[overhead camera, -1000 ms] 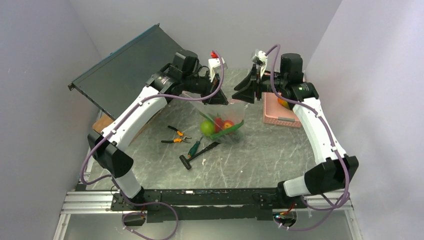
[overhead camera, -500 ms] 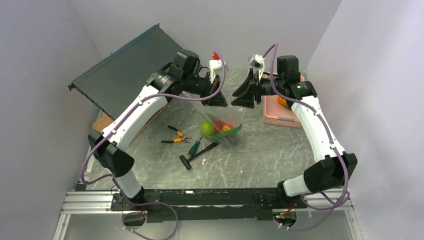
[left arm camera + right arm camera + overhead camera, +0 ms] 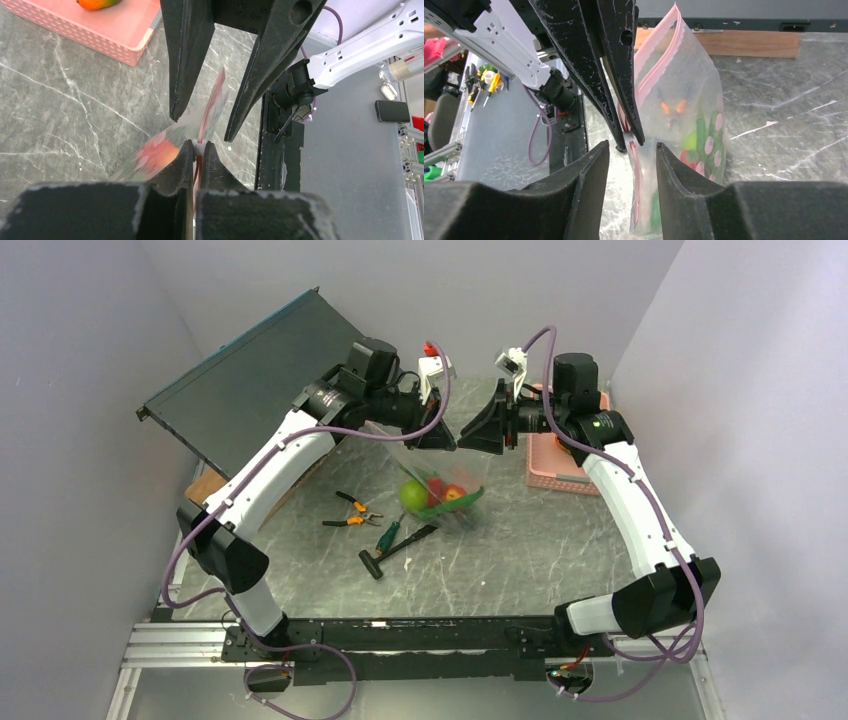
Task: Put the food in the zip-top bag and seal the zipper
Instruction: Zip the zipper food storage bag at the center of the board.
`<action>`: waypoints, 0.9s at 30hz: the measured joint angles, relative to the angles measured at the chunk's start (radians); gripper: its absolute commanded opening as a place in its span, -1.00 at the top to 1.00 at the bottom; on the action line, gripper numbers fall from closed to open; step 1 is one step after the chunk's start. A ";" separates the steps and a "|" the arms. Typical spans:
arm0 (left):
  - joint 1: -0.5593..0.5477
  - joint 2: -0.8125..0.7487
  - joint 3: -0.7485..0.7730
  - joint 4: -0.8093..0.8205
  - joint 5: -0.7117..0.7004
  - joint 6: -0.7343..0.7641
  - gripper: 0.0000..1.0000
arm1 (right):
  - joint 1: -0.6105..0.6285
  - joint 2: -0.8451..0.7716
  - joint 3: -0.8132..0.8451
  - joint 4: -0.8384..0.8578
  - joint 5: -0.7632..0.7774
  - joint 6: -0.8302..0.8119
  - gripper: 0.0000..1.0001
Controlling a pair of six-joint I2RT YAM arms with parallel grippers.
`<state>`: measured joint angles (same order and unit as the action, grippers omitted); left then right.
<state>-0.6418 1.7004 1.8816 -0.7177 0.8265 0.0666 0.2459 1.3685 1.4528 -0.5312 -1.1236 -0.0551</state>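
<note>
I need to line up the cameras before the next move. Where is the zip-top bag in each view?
Top external: the zip-top bag is at centre, just under the left gripper.
Left wrist: at centre, rising from that camera's own fingers.
Right wrist: centre-right, taking up most of the picture's height.
Shared landmark: the left gripper, shut on the bag's mouth edge, shows in all three views.

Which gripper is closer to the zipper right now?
Left. The left gripper is shut on the zipper; the right gripper has its open jaws straddling the strip just beside it, apparently not touching.
</note>
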 measured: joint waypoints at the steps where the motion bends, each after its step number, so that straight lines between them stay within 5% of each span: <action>1: 0.000 0.000 0.000 0.002 0.000 0.000 1.00 | 0.000 0.000 0.001 -0.010 0.001 -0.012 0.09; 4: 0.000 0.000 0.000 0.002 0.000 0.002 1.00 | 0.003 0.000 0.001 -0.036 0.012 -0.047 0.38; 9: 0.000 0.000 0.000 0.002 0.005 0.005 1.00 | 0.004 0.006 0.006 -0.078 -0.003 -0.086 0.45; 14: 0.000 0.000 0.000 0.002 0.007 0.018 1.00 | 0.004 0.008 0.006 -0.098 -0.005 -0.109 1.00; 21: 0.002 0.002 0.000 -0.002 0.003 0.018 1.00 | 0.026 -0.014 -0.029 -0.047 0.062 -0.079 1.00; 27: 0.004 0.019 0.000 -0.016 -0.022 0.013 1.00 | 0.141 -0.206 -0.233 0.142 0.470 -0.006 1.00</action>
<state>-0.6376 1.7199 1.8816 -0.7338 0.8043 0.0799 0.3866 1.1622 1.2201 -0.3897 -0.6537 -0.0608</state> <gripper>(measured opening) 0.036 0.010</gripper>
